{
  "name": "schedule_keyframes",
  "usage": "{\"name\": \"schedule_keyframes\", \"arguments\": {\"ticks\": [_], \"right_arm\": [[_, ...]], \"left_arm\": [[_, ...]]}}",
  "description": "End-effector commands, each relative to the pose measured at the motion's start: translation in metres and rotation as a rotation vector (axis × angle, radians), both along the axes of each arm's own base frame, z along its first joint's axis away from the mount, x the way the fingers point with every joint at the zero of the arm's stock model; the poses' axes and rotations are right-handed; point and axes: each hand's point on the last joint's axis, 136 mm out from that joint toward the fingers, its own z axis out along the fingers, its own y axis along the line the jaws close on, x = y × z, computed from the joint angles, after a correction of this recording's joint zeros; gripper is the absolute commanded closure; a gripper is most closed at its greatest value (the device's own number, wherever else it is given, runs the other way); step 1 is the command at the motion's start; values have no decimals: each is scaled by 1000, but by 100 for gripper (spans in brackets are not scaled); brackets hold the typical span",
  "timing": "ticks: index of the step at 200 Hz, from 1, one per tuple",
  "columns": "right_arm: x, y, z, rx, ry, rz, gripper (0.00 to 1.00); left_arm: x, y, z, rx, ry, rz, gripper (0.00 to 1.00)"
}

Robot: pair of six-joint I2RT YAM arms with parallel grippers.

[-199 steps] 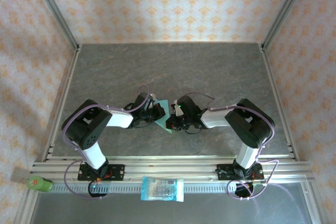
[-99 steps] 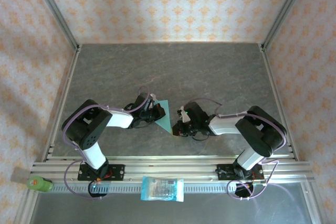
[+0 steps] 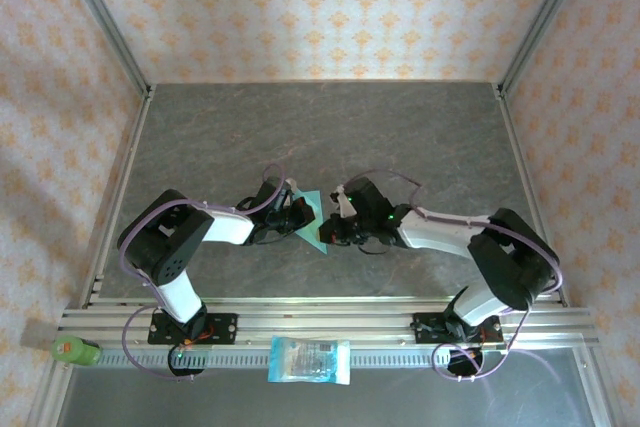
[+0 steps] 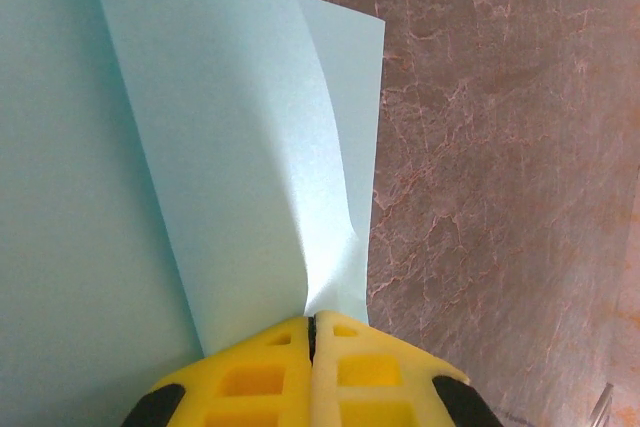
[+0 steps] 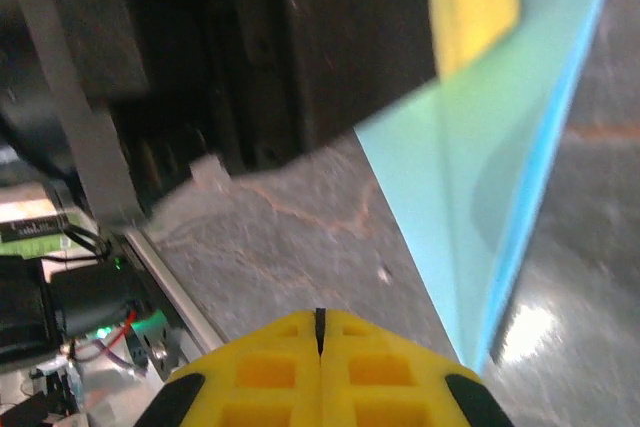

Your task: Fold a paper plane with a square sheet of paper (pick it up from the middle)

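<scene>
The light teal sheet of paper [image 4: 200,147] is folded into overlapping layers, and one edge stands up from the grey table. My left gripper [image 4: 312,332] is shut on the fold at the sheet's near edge, its yellow fingertips pressed together on the paper. From above, the sheet [image 3: 314,227] lies as a pointed shape between the two grippers, with the left gripper [image 3: 300,213] at its left side. My right gripper [image 5: 320,322] is shut with nothing in it and hovers low over the table just beside the paper's edge [image 5: 480,207]. It sits at the sheet's right side [image 3: 330,232].
A blue-and-white packet [image 3: 310,360] lies on the near rail and a green bottle [image 3: 75,350] at the near left corner. Patterned walls and metal frame posts close in the table [image 3: 330,137]. The left gripper's black body [image 5: 250,47] looms close ahead of the right gripper.
The right gripper drew back from the sheet towards the right, then came forward again to its right edge with the arm stretched further. The left gripper kept its hold and place.
</scene>
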Motion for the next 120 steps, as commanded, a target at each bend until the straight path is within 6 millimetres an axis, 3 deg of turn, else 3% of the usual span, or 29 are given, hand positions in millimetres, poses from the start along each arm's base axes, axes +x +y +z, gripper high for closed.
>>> {"name": "schedule_keyframes", "arguments": {"ticks": [1,32,68,97,120], "right_arm": [[10,11,-16,-5,25,-21,100],[-1,8,-42,-44,82,1,100],[-36,-28,-74,-140,152,8,100],[-60,-47,-76,-144,178,24,100],[-53,-46,-60,-125,140,4,100]], "left_arm": [[-17,22,-33,102,82,31,95],[-17,23,-33,113,80,27,95],[-18,25,-36,120,84,35,96],[-15,27,-29,112,61,58,97],[-14,24,-28,105,61,54,97]]}}
